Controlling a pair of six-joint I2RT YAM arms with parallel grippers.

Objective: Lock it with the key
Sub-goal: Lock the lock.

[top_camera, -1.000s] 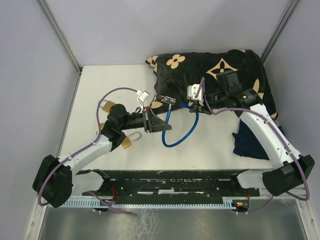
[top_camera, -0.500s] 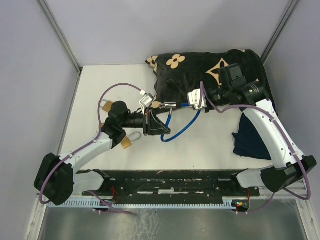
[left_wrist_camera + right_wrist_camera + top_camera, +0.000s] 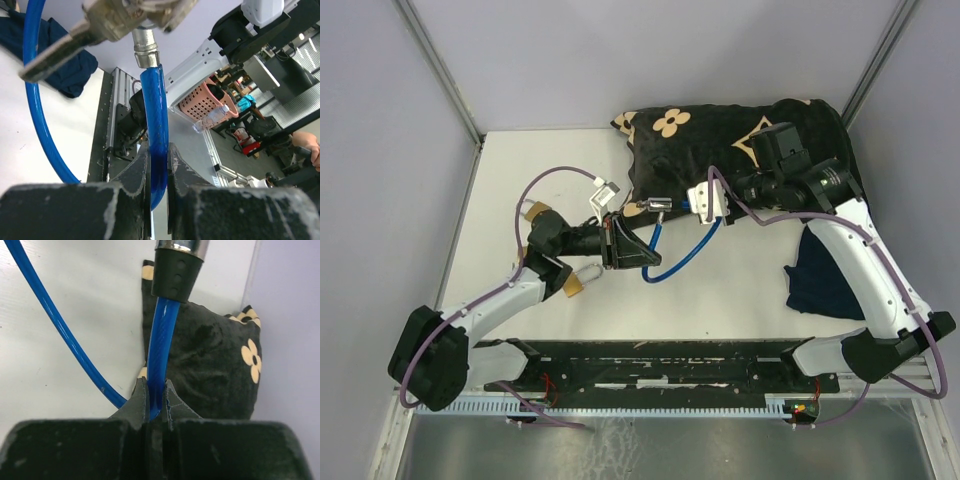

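Observation:
A blue cable lock (image 3: 682,256) hangs in a loop between my two grippers. My left gripper (image 3: 638,248) is shut on the cable (image 3: 156,125) just below its metal end piece (image 3: 145,50). The lock's silver barrel sits on that end, seen from above in the top view (image 3: 658,205). My right gripper (image 3: 696,207) is shut on the cable's other end (image 3: 159,355), just below the black lock barrel (image 3: 175,270). The two ends are joined.
A black bag (image 3: 720,140) with tan flowers lies at the back, right behind the grippers. A dark blue cloth (image 3: 825,275) lies at the right. Two brass padlocks (image 3: 577,284) (image 3: 532,211) lie by the left arm.
My right gripper has risen and turned. The cable loop has narrowed. The left gripper has turned slightly.

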